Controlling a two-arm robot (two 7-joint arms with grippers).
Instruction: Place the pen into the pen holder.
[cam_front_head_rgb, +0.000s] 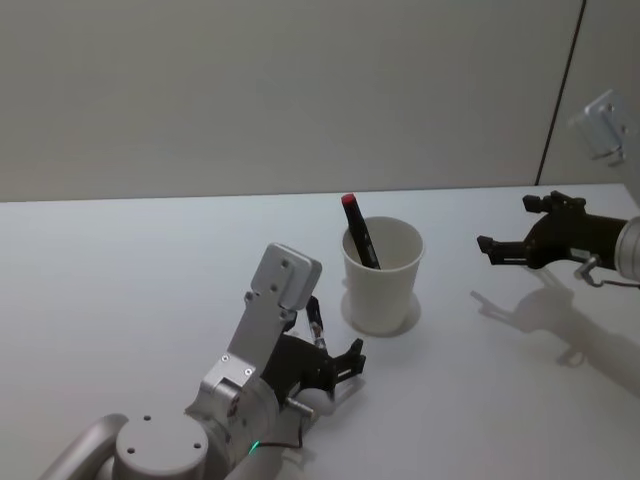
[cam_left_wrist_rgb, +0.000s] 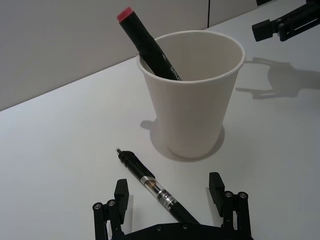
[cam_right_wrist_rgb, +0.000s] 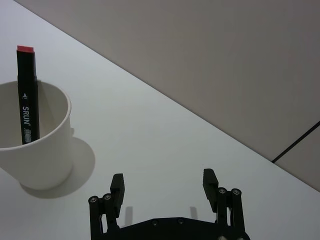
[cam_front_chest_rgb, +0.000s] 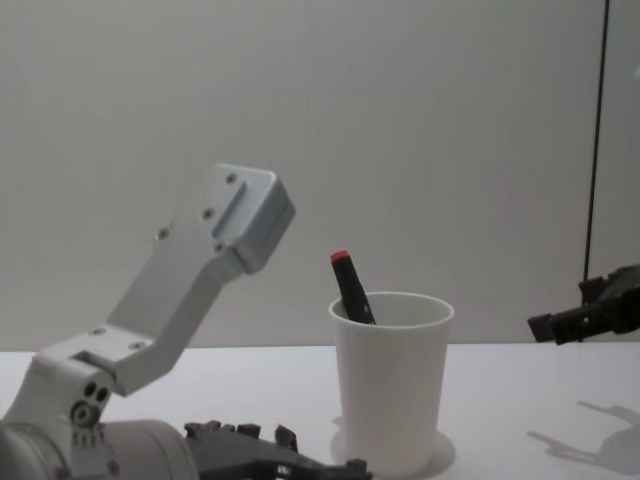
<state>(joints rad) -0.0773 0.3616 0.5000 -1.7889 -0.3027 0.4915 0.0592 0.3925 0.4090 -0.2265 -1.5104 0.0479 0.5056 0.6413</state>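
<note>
A marker stands in the cup on the table. The pen lies just before the cup, between the spread fingers of my left gripper. My right gripper hangs well right of the cup.

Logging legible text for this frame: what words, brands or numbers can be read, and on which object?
"SRUN": white print along the barrel of the red-capped marker standing in the pen holder.
Finer print next to it on the marker: too small to read.
Print on the pen lying by the left gripper: unreadable.
</note>
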